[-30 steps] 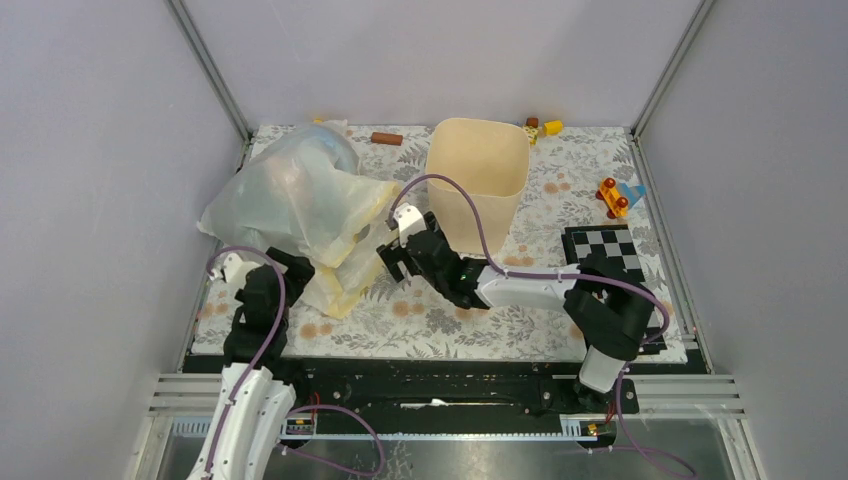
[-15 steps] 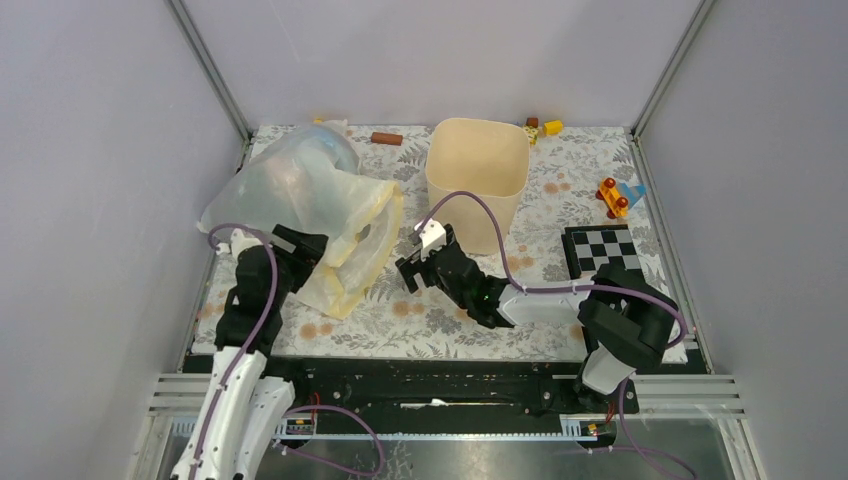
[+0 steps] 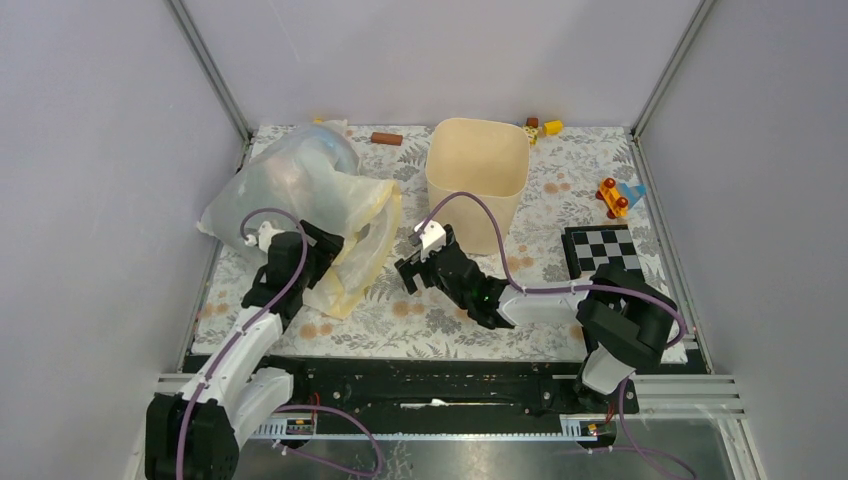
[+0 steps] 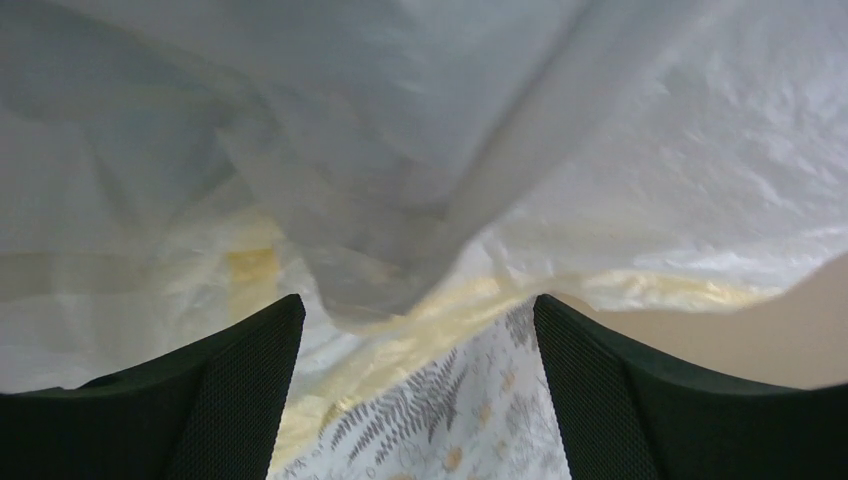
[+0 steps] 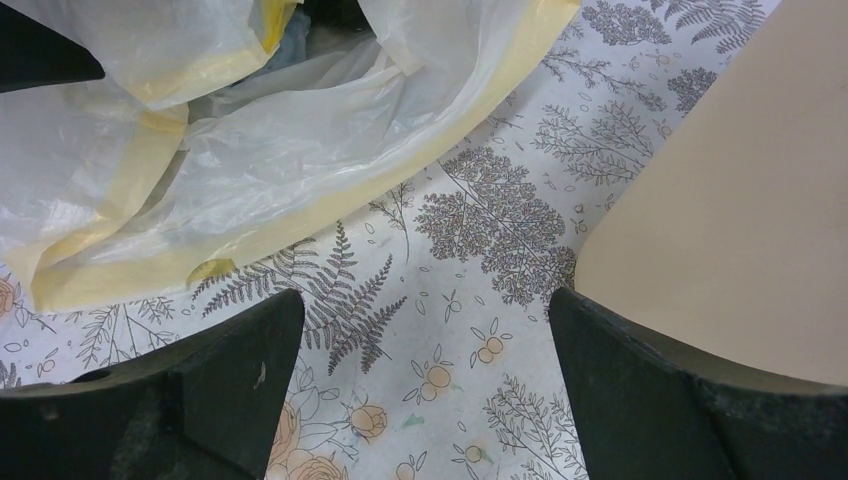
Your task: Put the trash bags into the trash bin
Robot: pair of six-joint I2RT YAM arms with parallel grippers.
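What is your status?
Left gripper open at whitish bag; right gripper open, empty. Pale blue bag heaped with it, outside trash bin. Bin mouth unobstructed.

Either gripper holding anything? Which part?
Nothing held. Left gripper open, facing the whitish bag, not clamped on it; right gripper open above the tablecloth beside the trash bin.

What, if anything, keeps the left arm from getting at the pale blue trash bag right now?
Likely the whitish bag. The left claw is open, but the whitish bag with its yellow hem lies right before it; the pale blue trash bag only peeks out deeper inside.
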